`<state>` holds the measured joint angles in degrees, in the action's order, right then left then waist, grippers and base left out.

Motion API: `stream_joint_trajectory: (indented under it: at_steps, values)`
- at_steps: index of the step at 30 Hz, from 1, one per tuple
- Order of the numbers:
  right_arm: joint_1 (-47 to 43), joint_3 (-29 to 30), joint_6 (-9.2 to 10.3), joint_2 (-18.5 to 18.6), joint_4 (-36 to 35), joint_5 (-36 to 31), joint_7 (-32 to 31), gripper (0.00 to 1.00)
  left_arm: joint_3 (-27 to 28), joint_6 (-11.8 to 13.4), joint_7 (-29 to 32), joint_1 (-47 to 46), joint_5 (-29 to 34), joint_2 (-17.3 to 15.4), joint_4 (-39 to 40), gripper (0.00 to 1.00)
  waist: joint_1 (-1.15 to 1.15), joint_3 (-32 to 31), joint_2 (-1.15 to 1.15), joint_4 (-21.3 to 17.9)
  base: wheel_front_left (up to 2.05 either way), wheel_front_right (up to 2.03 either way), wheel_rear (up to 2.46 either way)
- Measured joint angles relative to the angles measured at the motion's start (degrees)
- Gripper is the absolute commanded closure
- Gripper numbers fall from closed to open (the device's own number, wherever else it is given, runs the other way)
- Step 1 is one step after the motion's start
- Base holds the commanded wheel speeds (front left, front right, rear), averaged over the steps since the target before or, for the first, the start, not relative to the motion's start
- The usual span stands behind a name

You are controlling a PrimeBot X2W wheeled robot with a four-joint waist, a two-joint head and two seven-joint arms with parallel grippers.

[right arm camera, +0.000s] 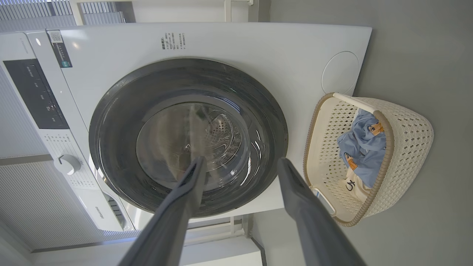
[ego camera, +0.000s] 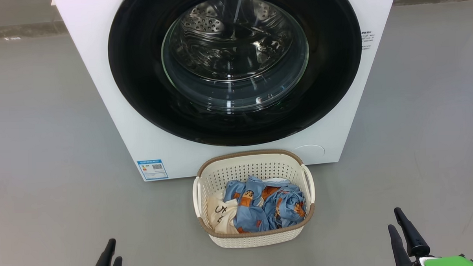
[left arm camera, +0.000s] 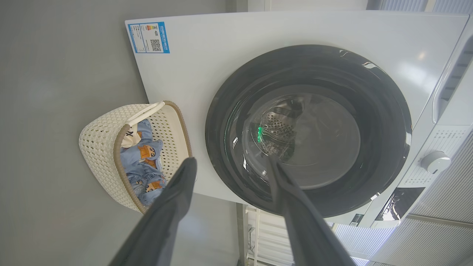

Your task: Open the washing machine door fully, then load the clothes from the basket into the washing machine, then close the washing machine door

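In the head view you're at the first step: the washing machine door (ego camera: 140, 73) sits shut on the washing machine (ego camera: 114, 125). The basket (ego camera: 256, 236) stands on the floor just in front of it holding the clothes (ego camera: 262, 209), and your left gripper (ego camera: 114, 251) and right gripper (ego camera: 394, 218) hang near you, touching nothing. The left wrist view shows the left gripper (left arm camera: 231, 159) spread wide and empty, the shut door beyond; the right wrist view shows the right gripper (right arm camera: 240, 160) likewise. Next, I'd judge, reach past the basket to the door's rim and pull it fully open.
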<state>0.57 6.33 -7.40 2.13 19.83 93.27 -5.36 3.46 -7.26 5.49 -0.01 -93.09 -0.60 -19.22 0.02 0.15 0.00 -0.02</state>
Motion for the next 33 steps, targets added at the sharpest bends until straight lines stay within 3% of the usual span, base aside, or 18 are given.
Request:
stream_joint_trajectory:
  at_steps: [15,33]
  values:
    - [0.0,-0.09,0.0,0.0,-1.13,-5.93,2.52,0.0,-1.81,0.0,-2.55,-0.05,4.27,-0.47,1.44,0.0,-0.01,0.34,0.0,-0.08,0.0,0.0,0.0]
    - [0.19,-0.2,0.0,0.27,-2.7,-20.12,5.52,0.0,-3.7,0.0,-5.52,-0.54,16.81,-1.24,2.57,0.0,-0.01,1.0,0.0,-0.16,0.0,0.0,0.0]
